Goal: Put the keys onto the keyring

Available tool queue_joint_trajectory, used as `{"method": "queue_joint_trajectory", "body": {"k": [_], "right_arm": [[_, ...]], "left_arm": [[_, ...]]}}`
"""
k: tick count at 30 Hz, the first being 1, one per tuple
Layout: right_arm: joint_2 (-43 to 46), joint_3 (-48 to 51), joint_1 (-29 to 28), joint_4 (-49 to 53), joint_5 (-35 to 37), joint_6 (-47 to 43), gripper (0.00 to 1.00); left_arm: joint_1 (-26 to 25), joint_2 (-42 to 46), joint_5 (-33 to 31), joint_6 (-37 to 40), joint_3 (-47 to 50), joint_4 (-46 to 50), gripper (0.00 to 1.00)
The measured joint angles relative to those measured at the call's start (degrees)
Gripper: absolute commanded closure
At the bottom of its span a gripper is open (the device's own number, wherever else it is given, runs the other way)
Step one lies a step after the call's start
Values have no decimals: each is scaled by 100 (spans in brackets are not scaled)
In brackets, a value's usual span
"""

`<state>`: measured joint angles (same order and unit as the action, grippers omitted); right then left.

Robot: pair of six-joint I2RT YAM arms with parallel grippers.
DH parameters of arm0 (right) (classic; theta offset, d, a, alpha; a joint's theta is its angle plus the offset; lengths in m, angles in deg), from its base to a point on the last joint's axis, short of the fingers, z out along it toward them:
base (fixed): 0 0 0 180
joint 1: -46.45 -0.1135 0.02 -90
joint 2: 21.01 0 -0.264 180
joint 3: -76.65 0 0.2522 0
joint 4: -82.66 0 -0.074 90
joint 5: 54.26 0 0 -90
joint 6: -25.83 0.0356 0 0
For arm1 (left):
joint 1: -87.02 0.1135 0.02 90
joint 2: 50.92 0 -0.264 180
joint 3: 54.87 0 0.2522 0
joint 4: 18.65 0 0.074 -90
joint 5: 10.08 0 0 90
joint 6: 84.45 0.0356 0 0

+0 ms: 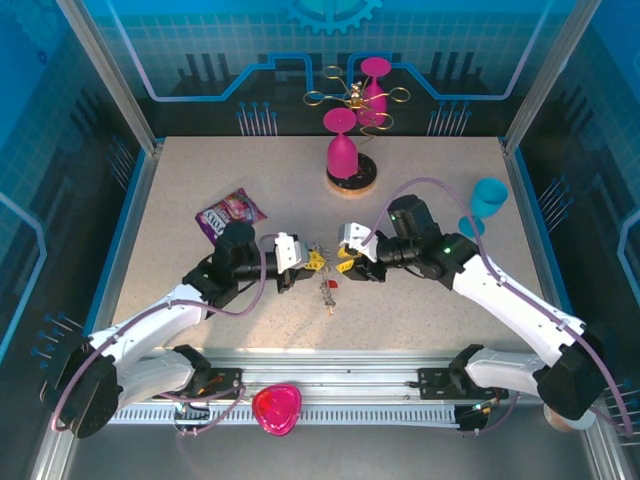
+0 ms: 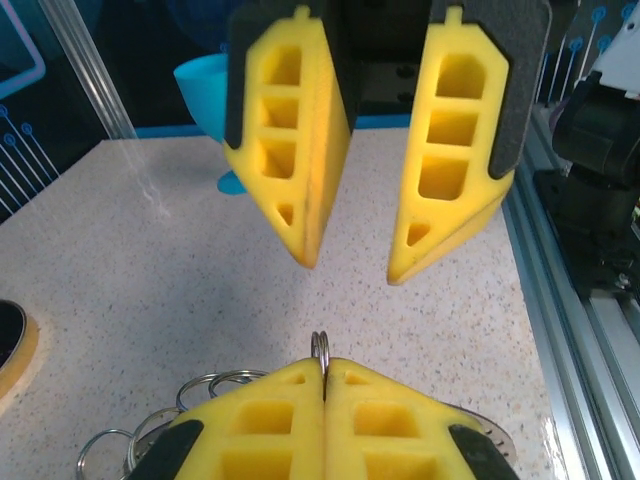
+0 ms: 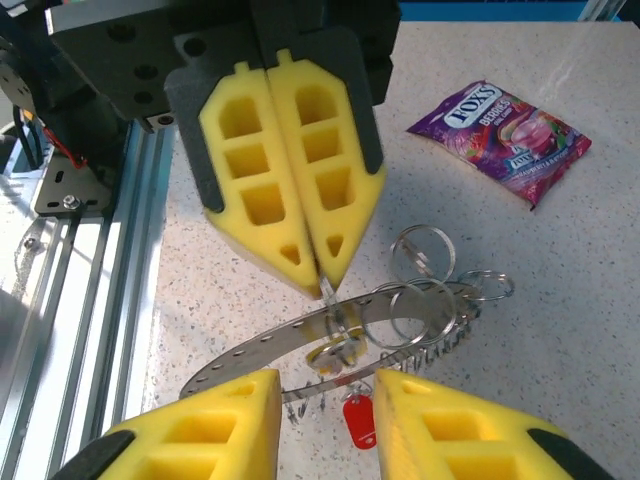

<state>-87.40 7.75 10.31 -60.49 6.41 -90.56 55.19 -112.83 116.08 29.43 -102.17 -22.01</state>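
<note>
Pinching a wire loop (image 2: 320, 348) of the keyring (image 3: 262, 345), the left gripper (image 3: 322, 268) is clamped tight. The ring stretches crosswise before the right gripper (image 3: 325, 392), which gapes open just short of it, with nothing between its tips.

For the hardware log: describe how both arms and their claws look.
The left arm and right arm have white shells, black joints and lilac cables looping alongside. The left claw and right claw each carry two yellow wedge-shaped fingers with rectangular cut-outs, backed by black plates.
</note>
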Motion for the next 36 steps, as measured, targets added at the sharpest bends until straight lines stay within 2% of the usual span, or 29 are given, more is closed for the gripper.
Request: {"method": "queue_joint_trajectory", "body": {"k": [8, 13, 27, 36], "right_arm": [[83, 382, 22, -682, -280, 396, 67], [83, 382, 92, -828, -315, 509, 74], [535, 570, 212, -798, -238, 494, 64], [409, 570, 221, -800, -358, 422, 73]], "left_arm": [[0, -192, 391, -715, 114, -1104, 100], [0, -334, 535, -905, 114, -1414, 100], [0, -363, 699, -1008, 114, -1534, 100], [0, -363, 815, -1008, 114, -1528, 100]]}}
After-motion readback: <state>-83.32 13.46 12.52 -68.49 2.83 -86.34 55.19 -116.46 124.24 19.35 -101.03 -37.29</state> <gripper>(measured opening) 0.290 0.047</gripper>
